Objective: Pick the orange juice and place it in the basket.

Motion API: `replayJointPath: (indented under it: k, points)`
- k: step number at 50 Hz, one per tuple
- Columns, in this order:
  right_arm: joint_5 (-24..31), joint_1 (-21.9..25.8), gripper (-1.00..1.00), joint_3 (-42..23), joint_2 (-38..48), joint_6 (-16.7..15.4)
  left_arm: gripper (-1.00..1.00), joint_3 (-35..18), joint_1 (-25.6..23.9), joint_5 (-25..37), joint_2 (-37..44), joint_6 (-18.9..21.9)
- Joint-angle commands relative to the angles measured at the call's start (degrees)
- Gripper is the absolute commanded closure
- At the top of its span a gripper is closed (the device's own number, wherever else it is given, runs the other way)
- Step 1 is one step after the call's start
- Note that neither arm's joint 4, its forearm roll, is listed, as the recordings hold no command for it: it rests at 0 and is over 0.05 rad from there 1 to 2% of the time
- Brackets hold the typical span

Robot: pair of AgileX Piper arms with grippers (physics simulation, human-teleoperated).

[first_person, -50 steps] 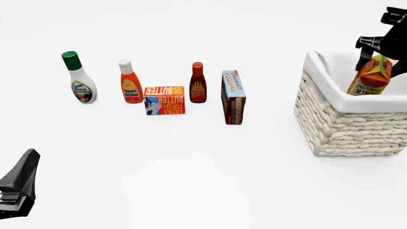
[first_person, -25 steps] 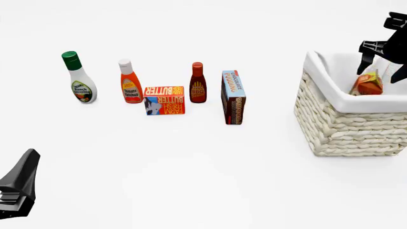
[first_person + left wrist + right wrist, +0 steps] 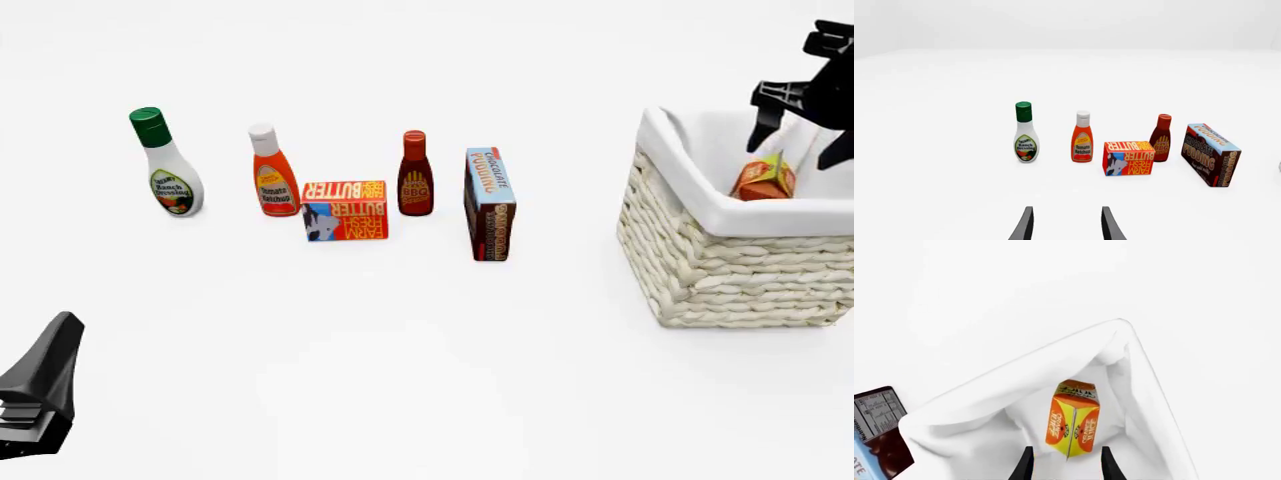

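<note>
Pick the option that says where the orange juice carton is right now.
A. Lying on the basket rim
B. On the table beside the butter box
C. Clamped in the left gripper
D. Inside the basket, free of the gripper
D: the orange juice sits down inside the basket, and the right gripper hangs open above it without touching.

The front camera sat high on the arms' side of the table, looking forward and down over the whole scene; the left gripper [image 3: 38, 395] showed only at its lower left edge, the right gripper [image 3: 801, 115] at its upper right. The left wrist camera sat low behind its gripper [image 3: 1066, 225], facing level along the fingers toward the far-off grocery row, well ahead of the claw. The right wrist camera looked steeply down past its gripper [image 3: 1066, 462] into the basket [image 3: 987, 400], close below. The chocolate pudding box [image 3: 1211, 155] appeared in all three views; the basket was shared by the front and right wrist views.
</note>
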Motion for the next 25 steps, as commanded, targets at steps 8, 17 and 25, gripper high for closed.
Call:
replayJointPath:
  k: [8,17,25]
  points:
    - [0.65,1.25,-1.0,0.86,-2.82,0.78,-1.0,0.08,0.13,0.11,-0.28,0.07]
    - [0.65,1.43,-1.0,2.71,-5.32,0.76,-1.0,0.09,0.11,0.12,-0.28,0.05]
    - [0.65,1.49,-1.0,4.03,-7.73,0.74,-1.0,0.09,0.12,0.11,-0.28,0.06]
